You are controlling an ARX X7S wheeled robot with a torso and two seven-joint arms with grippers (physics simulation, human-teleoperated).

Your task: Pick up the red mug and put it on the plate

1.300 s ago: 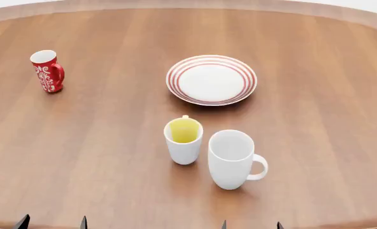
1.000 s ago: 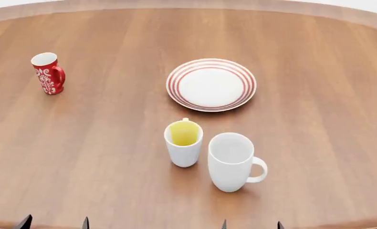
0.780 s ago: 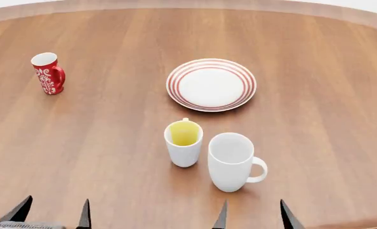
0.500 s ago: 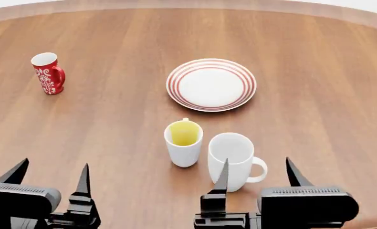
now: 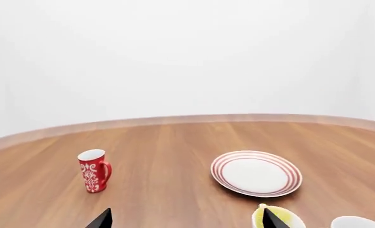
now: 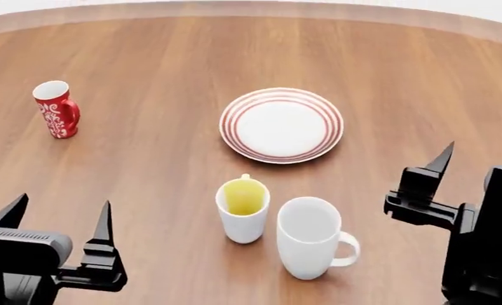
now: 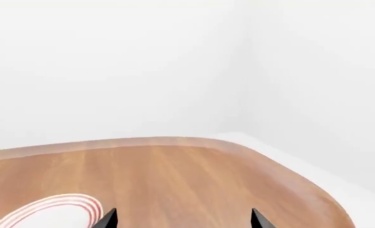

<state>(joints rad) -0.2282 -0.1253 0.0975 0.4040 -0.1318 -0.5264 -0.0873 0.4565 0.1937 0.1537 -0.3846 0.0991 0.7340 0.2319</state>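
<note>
Hovering low at the near left edge of the scene, the left gripper point(image 6: 58, 219) has its two black pointed fingers spread wide apart with nothing between them. Over on the right, the right gripper point(image 6: 467, 168) is up above the table — only one spiky fingertip point(image 6: 443, 157) shows clearly in the head view, but the right wrist view shows both tips with a wide gap and nothing in it, so it's open too.

Closest to the arms sit two mugs: a white mug with a yellow inside point(image 6: 243, 210) and, just beside it on the right and a bit nearer, a bigger plain white mug point(image 6: 309, 237) with its handle pointing right. They look almost touching, but I can't tell if they really are.

Past them, roughly mid-table, is the round white plate with red rings around its rim point(image 6: 281, 125) — nothing on it.

The small tall red mug with the white ornamental pattern point(image 6: 56, 108) stands upright way off on the far left, well apart from the plate and both grippers, handle facing right.

All of it sits on a round brown wooden table point(image 6: 149, 159), white walls behind.
</note>
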